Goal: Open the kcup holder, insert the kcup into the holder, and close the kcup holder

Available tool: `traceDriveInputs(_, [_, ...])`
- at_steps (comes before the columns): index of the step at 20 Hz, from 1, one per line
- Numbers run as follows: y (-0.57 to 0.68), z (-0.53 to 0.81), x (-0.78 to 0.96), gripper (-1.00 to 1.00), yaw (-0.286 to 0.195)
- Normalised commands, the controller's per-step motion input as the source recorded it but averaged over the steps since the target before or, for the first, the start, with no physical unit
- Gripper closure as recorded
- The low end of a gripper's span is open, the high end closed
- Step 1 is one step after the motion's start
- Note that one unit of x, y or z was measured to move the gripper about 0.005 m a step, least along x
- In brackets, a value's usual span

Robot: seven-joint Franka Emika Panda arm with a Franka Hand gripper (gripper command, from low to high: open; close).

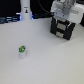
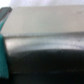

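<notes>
The kcup holder (image 1: 62,28) sits under the arm, at the far side of the table towards the exterior view's right.

The gripper (image 1: 64,19) hangs right over the kcup holder's top, seemingly touching or just above it; whether its jaws are spread or closed cannot be told, since the exterior view is small and blurred there. In the wrist view a teal fingertip (image 2: 2,55) shows at the edge, with the holder's dark, glossy body (image 2: 45,57) filling most of the frame and pale table (image 2: 42,20) beyond it. The kcup (image 1: 22,50), white with a green top, stands upright on the table (image 1: 50,60) well apart from the holder, nearer the camera and towards the exterior view's left. A white bottle-like object (image 1: 25,11) stands at the table's far edge, left of the holder.
</notes>
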Motion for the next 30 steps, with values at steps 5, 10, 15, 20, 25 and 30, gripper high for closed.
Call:
traceDriveInputs(5, [-0.30,0.10,0.94,1.00,-0.067])
traceDriveInputs(10, [-0.29,0.13,0.96,1.00,-0.060])
traceDriveInputs(15, [-0.31,0.16,0.94,1.00,-0.066])
traceDriveInputs(20, [-0.32,0.16,0.93,1.00,-0.069])
traceDriveInputs(25, [-0.35,0.15,0.91,1.00,-0.066])
traceDriveInputs(30, [-0.38,0.12,0.89,1.00,-0.070])
